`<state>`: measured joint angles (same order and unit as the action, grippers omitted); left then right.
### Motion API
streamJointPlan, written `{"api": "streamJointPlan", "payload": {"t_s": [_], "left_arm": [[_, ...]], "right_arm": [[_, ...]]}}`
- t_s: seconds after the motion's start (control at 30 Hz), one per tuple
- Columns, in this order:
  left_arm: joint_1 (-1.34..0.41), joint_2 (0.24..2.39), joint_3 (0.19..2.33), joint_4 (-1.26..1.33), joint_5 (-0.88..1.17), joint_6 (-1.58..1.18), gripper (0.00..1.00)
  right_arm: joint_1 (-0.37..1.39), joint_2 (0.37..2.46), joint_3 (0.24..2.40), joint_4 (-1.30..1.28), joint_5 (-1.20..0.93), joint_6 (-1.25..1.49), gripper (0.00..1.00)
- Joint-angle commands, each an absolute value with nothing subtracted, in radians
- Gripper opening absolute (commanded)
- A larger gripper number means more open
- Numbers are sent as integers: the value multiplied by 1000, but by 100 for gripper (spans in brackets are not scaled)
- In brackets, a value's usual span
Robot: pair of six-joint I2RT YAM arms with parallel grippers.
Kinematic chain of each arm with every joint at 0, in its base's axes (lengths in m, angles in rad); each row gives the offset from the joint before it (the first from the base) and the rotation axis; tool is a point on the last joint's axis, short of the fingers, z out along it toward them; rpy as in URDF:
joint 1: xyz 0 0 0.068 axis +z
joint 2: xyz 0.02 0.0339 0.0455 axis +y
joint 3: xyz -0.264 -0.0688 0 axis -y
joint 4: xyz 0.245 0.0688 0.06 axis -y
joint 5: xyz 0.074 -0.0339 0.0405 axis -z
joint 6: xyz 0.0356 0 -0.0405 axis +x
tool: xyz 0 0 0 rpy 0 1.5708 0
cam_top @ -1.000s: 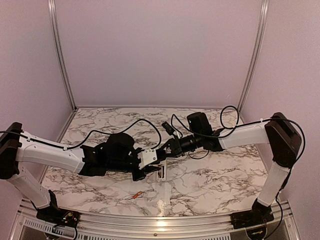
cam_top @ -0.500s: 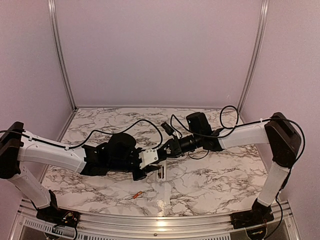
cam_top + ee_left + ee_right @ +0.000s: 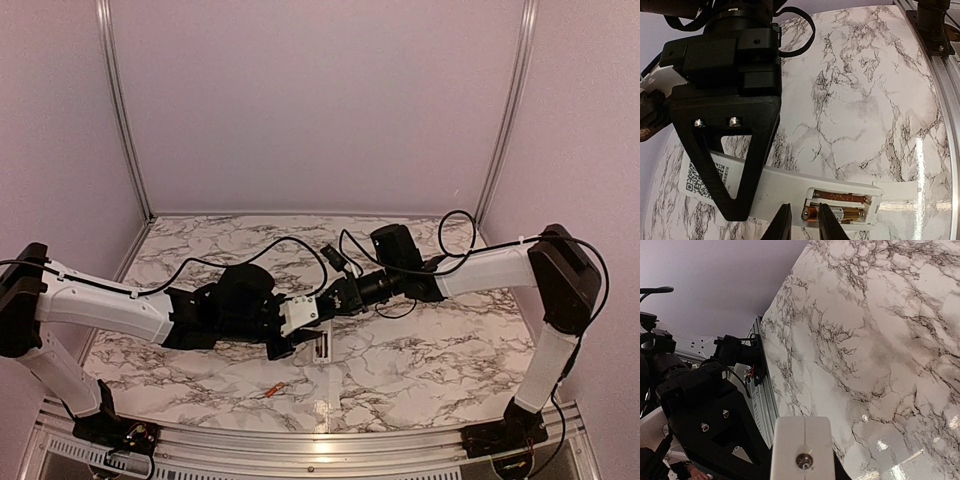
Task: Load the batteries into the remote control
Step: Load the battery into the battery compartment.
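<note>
Straddles an orange-copper cylindrical battery (image 3: 847, 215) seated in the slim white plastic remote control (image 3: 785, 182), with left gripper (image 3: 805, 222) jaws narrowly parted. Cannot tell for the right gripper (image 3: 328, 300).

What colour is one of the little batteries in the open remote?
Copper-orange end, darker body; the battery shows best in the left wrist view.

left fingers (image 3: 784, 227) barely moved

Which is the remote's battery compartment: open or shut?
Open: no cover on the remote control; two batteries lie visible inside.
</note>
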<state>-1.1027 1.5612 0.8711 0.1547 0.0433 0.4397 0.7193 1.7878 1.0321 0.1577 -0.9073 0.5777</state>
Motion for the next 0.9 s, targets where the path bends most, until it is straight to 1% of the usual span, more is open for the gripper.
{"api": "streamJointPlan", "payload": {"t_s": [0.0,0.13,0.43,0.87], "left_arm": [[-1108,1592,907,110,41,456,19],[-1108,1603,913,92,54,457,17],[-1107,1616,920,49,73,453,9],[-1130,1674,934,-32,94,453,5]], "right_arm": [[732,1805,1081,146,-917,566,0],[732,1805,1084,141,-918,562,0],[732,1797,1084,138,-917,559,0],[723,1761,1080,165,-919,574,0]]}}
